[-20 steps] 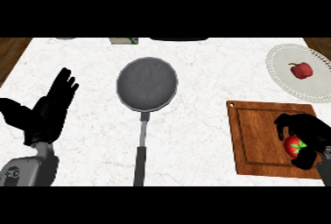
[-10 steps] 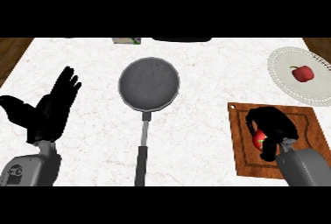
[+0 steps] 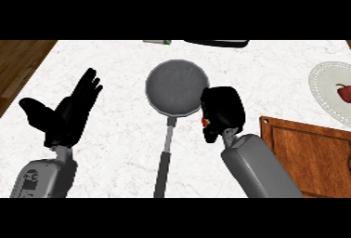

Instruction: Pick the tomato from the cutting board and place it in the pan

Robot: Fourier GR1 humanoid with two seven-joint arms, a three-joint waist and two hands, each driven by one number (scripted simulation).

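White marble counter (image 3: 274,60) seen from above. My right hand (image 3: 223,111) is curled round the tomato (image 3: 205,122), only a red sliver showing, just beside the pan (image 3: 176,87) rim. My left hand (image 3: 68,114) rests open at left. Letting go here could drop it outside the pan.

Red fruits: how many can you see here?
2: a tomato mostly hidden in the right hand beside the pan, and one red fruit on the plate.

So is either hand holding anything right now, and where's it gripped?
The right hand has its fingers curled round the tomato, mostly hiding it, beside the pan. The left hand holds nothing.
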